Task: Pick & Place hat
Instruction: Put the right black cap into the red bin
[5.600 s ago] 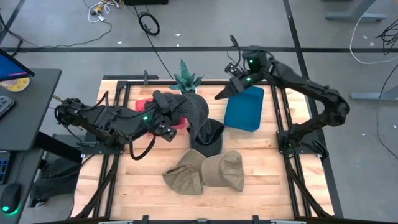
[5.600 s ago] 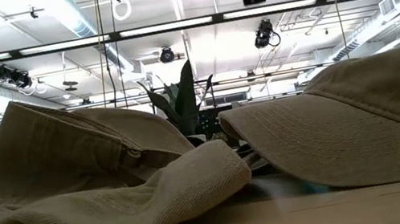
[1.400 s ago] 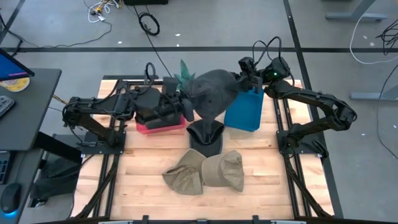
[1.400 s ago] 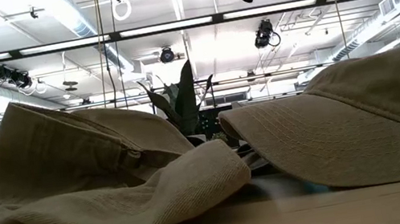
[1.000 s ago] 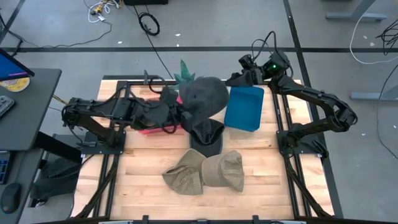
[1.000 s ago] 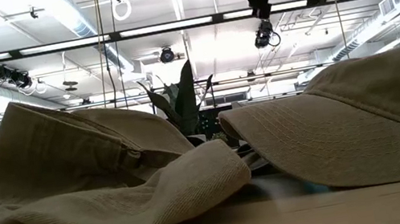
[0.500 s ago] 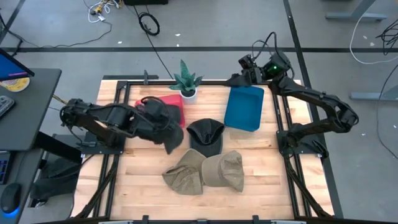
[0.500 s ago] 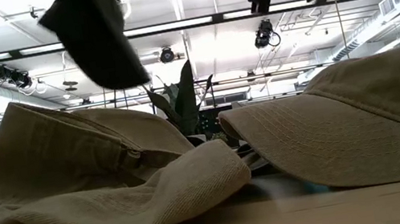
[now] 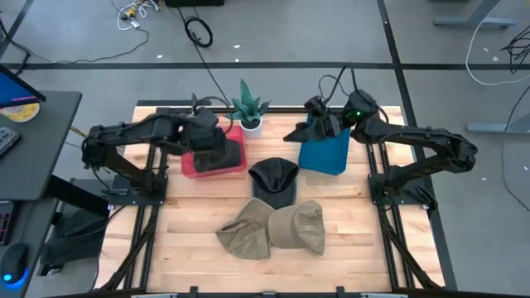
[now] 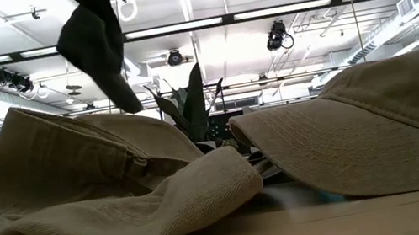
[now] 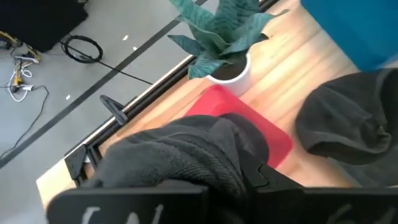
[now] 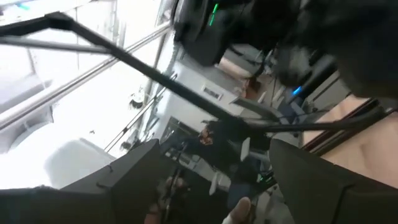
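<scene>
The left gripper (image 9: 217,142) is clamped on a dark cap (image 11: 186,152) over the red bin (image 9: 199,165). Soft, light, floppy; its crown fabric seems the best hold. Right gripper (image 9: 310,126), above the blue bin (image 9: 331,153): open.

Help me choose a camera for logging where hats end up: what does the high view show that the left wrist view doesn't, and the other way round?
Only the high view shows the two tan hats at the near side of the table, the right gripper over the blue bin, and the whole layout. Only the left wrist view shows, close up, the dark hat bunched at the left gripper above the red bin. Both show the red bin, the potted plant, the second black hat lying on the table, and part of the blue bin.
</scene>
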